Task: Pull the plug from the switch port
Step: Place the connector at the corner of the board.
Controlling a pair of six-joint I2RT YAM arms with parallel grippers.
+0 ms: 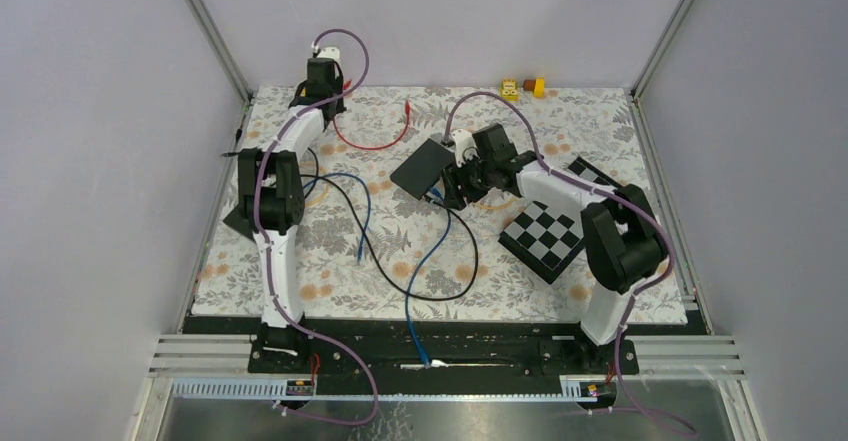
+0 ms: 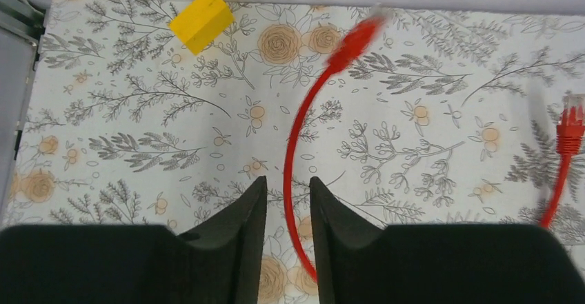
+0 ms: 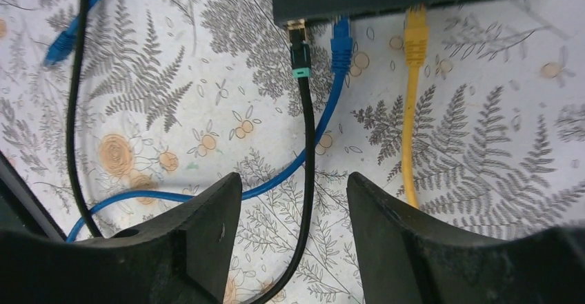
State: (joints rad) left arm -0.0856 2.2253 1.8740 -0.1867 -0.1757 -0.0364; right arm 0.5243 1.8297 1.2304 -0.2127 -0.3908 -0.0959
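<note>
left gripper point(image 2: 287, 183) barely ajar, right gripper point(image 3: 293, 180) wide apart

The switch point(image 1: 420, 168) sits at frame centre, a board point(image 1: 548, 239) to its lower right, blocks point(image 1: 523, 87) above it, cables point(image 1: 409, 311) below.

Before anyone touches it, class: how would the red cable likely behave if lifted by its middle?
Probably floppy: the red cable lies in a loose curve, so both ends would likely sag. It looks thin, so probably light. Its plug may swing and snag.
</note>
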